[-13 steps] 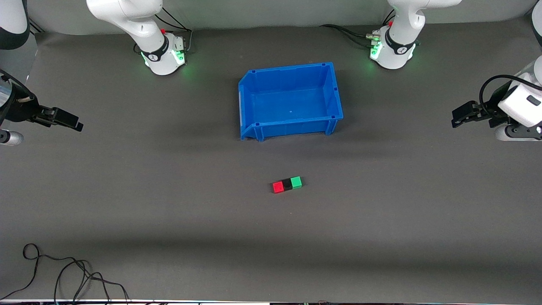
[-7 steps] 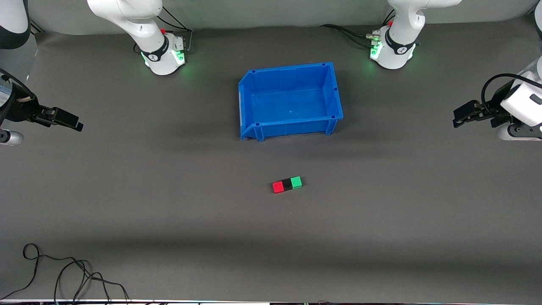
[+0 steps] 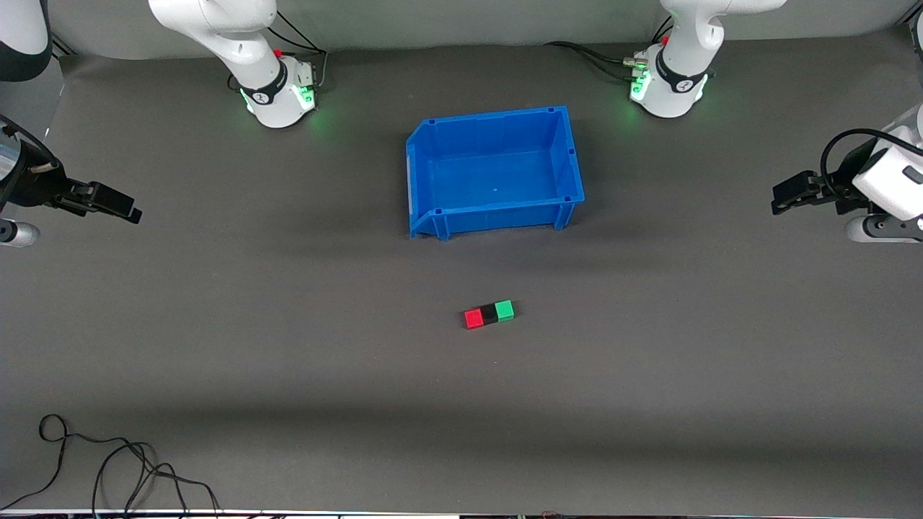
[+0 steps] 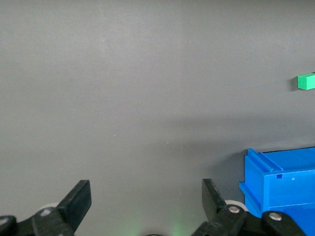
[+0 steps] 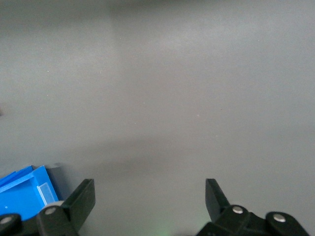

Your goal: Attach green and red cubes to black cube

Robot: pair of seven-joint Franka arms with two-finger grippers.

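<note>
The red cube point(image 3: 473, 318), the black cube point(image 3: 489, 314) and the green cube point(image 3: 505, 310) lie in one touching row on the mat, black in the middle, nearer to the front camera than the blue bin point(image 3: 433, 169). The green cube also shows in the left wrist view point(image 4: 306, 81). My left gripper point(image 3: 782, 197) is open and empty, held up over the left arm's end of the table; it shows open in its wrist view point(image 4: 145, 196). My right gripper point(image 3: 126, 209) is open and empty over the right arm's end; it shows open in its wrist view point(image 5: 150, 196).
The blue bin stands empty at mid-table between the arm bases; parts of it show in the left wrist view point(image 4: 280, 177) and the right wrist view point(image 5: 24, 196). A black cable point(image 3: 108, 468) lies coiled on the mat at the near corner by the right arm's end.
My left gripper has not moved. The right arm and the cubes have not moved.
</note>
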